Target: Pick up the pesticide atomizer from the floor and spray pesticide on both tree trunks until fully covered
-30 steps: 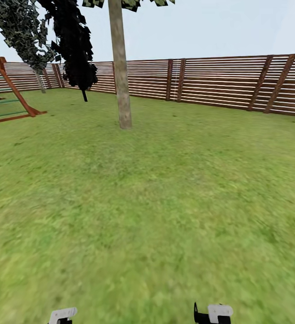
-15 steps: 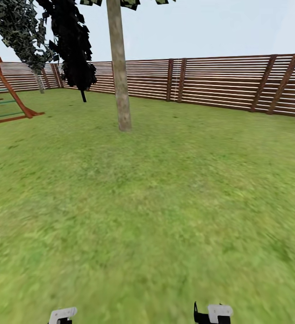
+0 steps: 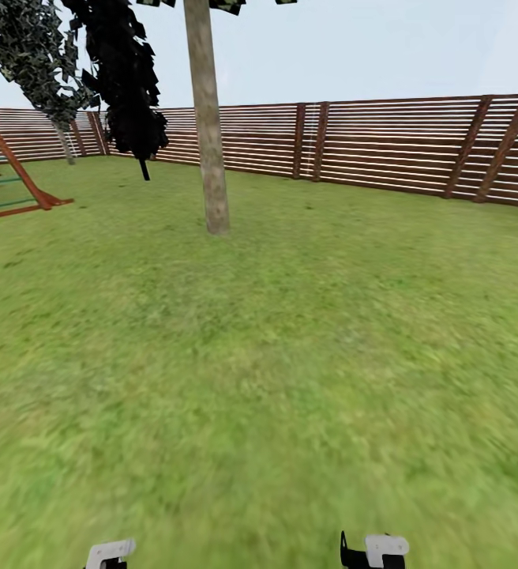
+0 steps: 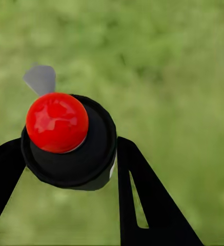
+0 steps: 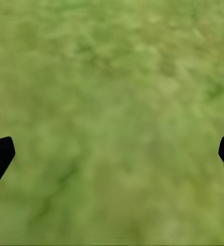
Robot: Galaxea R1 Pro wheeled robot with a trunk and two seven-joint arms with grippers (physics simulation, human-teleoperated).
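One tree trunk (image 3: 209, 134) stands ahead on the lawn (image 3: 290, 356), well apart from you, before the fence (image 3: 401, 142). Your left claw (image 4: 65, 159) is clamped on the pesticide atomizer (image 4: 68, 143), black body between the fingers, red cap up. It likely handles as light, rigid, smooth plastic; hold it at the body, clear of the grey nozzle, which is blurred. Your right claw (image 5: 112, 154) is spread wide, empty over grass.
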